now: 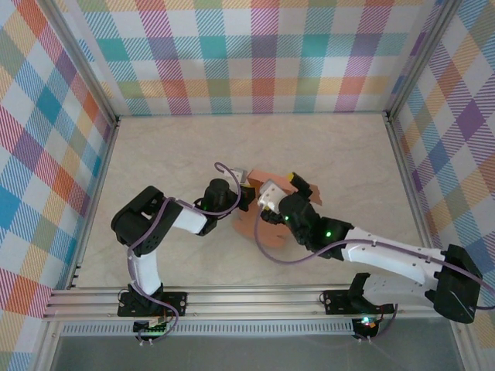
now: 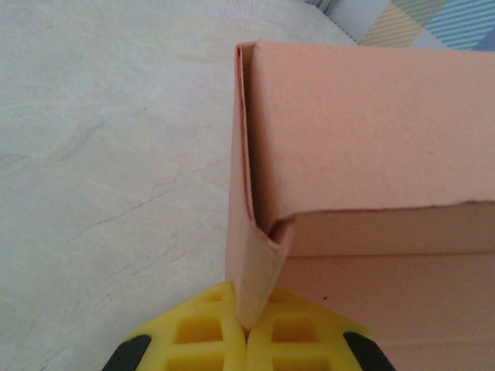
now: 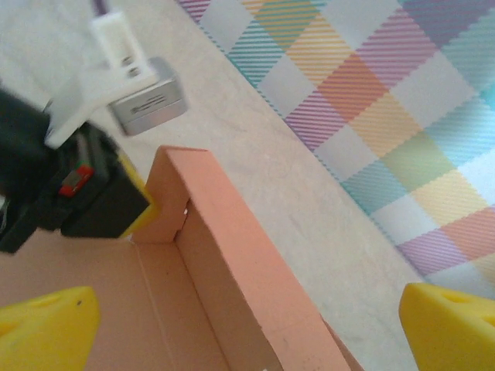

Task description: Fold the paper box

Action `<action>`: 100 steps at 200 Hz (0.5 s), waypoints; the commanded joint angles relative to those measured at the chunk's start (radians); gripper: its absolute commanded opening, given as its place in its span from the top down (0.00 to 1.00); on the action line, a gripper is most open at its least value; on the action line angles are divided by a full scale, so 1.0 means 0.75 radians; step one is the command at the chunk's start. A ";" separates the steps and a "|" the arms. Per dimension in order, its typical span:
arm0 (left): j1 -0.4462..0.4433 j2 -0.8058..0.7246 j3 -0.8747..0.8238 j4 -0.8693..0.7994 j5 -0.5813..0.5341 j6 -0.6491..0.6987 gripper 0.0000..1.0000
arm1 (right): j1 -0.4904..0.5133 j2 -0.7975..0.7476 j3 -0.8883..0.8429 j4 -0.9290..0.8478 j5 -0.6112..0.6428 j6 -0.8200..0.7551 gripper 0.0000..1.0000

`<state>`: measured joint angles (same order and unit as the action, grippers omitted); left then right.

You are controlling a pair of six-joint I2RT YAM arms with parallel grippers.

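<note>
Left fingers (image 2: 203,334) pinch a corner of the paper box (image 2: 371,131); right fingers (image 3: 46,326) gape astride its wall.

Nothing legible is showing in any view: no words, numbers, brands or signs. In the right wrist view a small red patch (image 3: 71,179) on the black body of the left gripper (image 2: 247,334) is showing pale marks, too blurred to read. The grey camera block (image 3: 147,104) above it is showing only dark slots.
</note>
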<state>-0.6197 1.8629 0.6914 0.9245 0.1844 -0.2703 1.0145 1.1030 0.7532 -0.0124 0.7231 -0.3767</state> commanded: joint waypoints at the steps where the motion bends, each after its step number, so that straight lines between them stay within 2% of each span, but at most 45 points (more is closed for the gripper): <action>1: 0.020 -0.075 0.035 -0.047 0.021 -0.052 1.00 | -0.078 -0.041 0.117 -0.179 -0.115 0.293 0.00; 14: 0.033 -0.108 0.046 -0.133 0.028 -0.024 1.00 | -0.130 -0.054 0.155 -0.215 -0.165 0.358 0.00; 27: 0.047 -0.160 0.086 -0.318 0.003 0.044 1.00 | -0.211 -0.067 0.195 -0.259 -0.216 0.504 0.00; 62: 0.065 -0.263 0.380 -1.173 -0.097 0.342 1.00 | -0.462 -0.076 0.275 -0.399 -0.458 0.776 0.00; 100: 0.065 -0.248 0.736 -1.896 -0.165 0.616 1.00 | -0.745 -0.028 0.324 -0.501 -0.757 0.991 0.01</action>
<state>-0.5770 1.6985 1.1137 -0.0208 0.1085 0.0101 0.5362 1.0637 0.9565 -0.3008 0.3382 0.1982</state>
